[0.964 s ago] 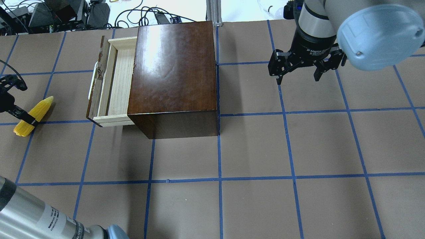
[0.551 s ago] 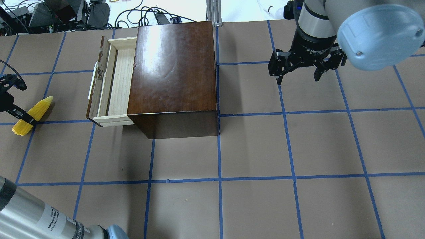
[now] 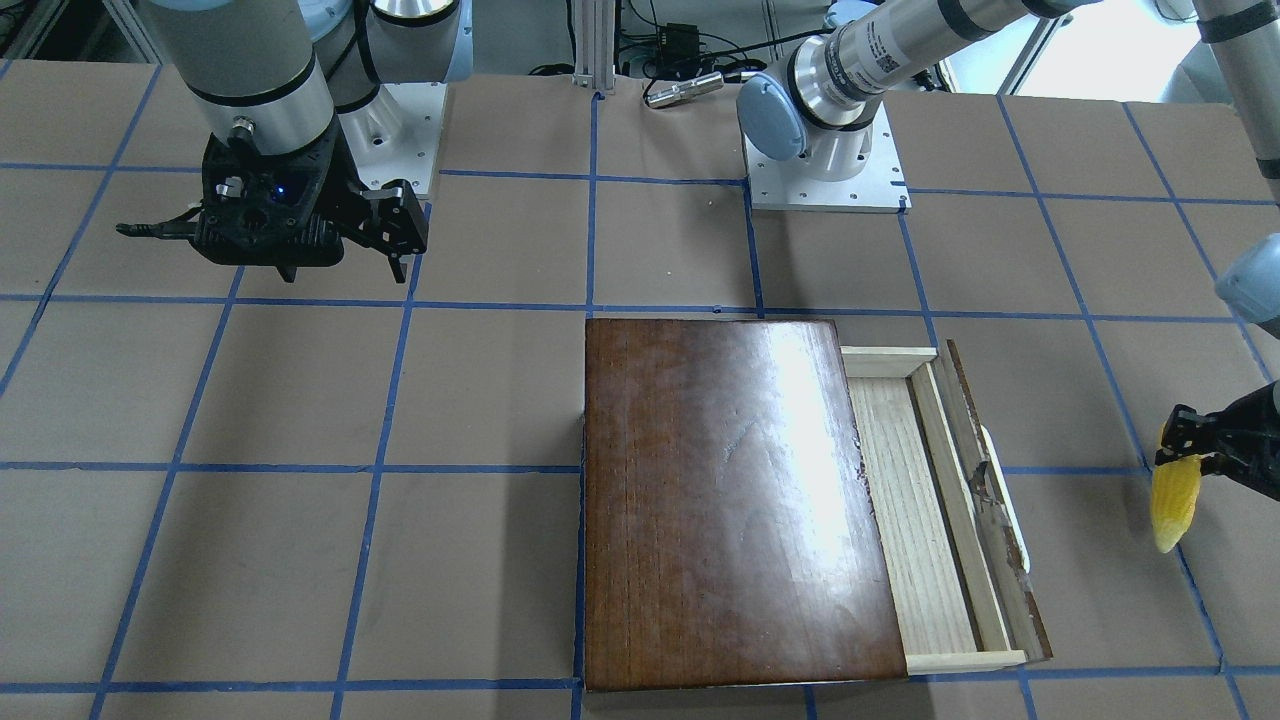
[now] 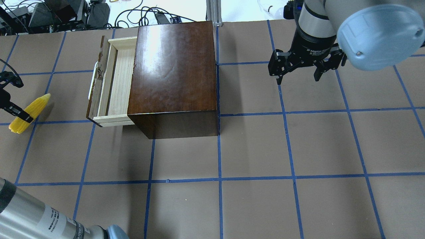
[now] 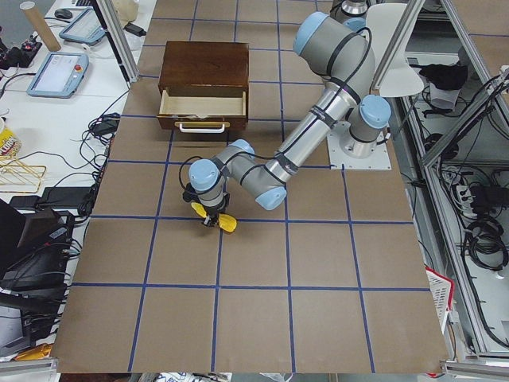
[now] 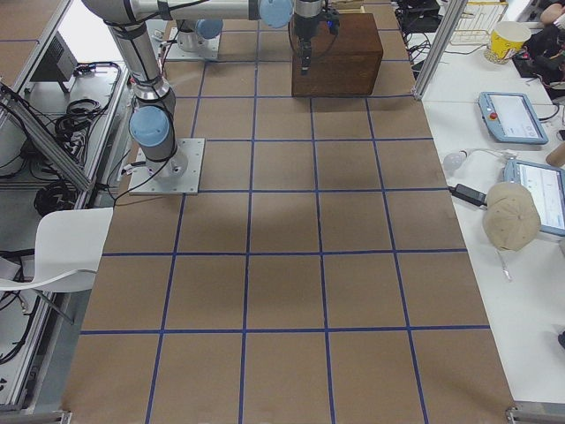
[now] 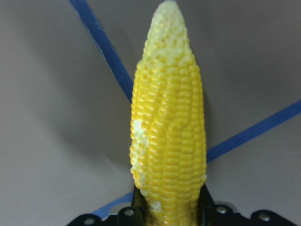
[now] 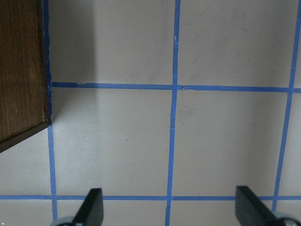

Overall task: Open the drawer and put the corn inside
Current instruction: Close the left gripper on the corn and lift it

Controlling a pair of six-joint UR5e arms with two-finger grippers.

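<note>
item: corn and drawer, entered view by view.

overhead exterior: the corn point(image 4: 38, 103) is at the far left of the tabletop point(image 4: 252, 149), well apart from the drawer point(image 4: 119, 89). the left gripper point(image 4: 27, 117) pinches it across the thick end, with the pale tip aimed toward the drawer. the drawer stands pulled out to the left of the dark box point(image 4: 172, 73), showing a narrow strip of pale tray behind the white handle point(image 4: 89, 94). the right gripper point(image 4: 297, 77) hangs right of the box, its jaws spread and holding nothing.

exterior front-facing: the corn hangs from the left jaws, beyond the drawer's front panel. its shadow suggests that it is clear of the tabletop.

exterior left: the corn sits under the near arm's wrist, directly in front of the drawer opening but some way off.

exterior right: both grippers are too small to judge.

left wrist-mounted: the kernelled ear fills the view. its butt is clamped between the two jaws at the bottom edge.

right wrist-mounted: the jaws are wide apart over bare tabletop, with a corner of the box at left.

handling, judged: the corn is probably light, stiff moulded plastic. the bumpy rows help the grip, while the taper could let the ear slip tipward, so the thick end is the sound hold. the tray opening is narrow, so the ear should lie lengthwise along it.
</note>
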